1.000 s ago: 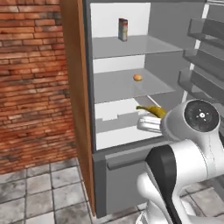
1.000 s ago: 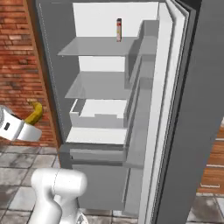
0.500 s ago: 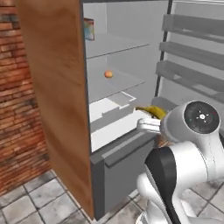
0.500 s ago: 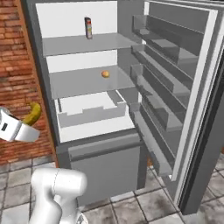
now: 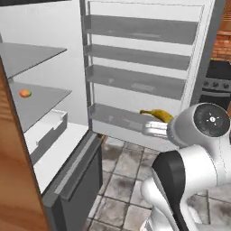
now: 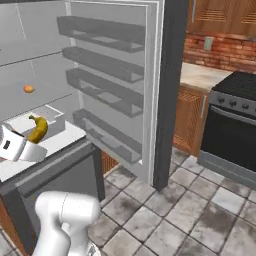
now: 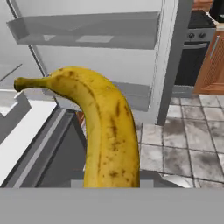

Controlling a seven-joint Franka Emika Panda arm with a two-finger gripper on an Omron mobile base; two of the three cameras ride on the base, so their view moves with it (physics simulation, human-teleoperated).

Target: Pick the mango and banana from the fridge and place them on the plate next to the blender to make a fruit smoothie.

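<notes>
Hand view: banana (image 7: 105,131) clamped tight in the fingers, outside the open fridge (image 5: 135,67). Mango (image 5: 25,93) sits on a glass shelf inside. Swing wide, I'd judge, and the long fruit clips that door.

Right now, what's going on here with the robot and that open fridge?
The arm has the banana clamped in its fingers, held out in front of the open fridge. The mango sits on a glass shelf inside, untouched. A black stove stands off to the right past the fridge door. So one fruit is in hand and the other is not yet picked.
</notes>
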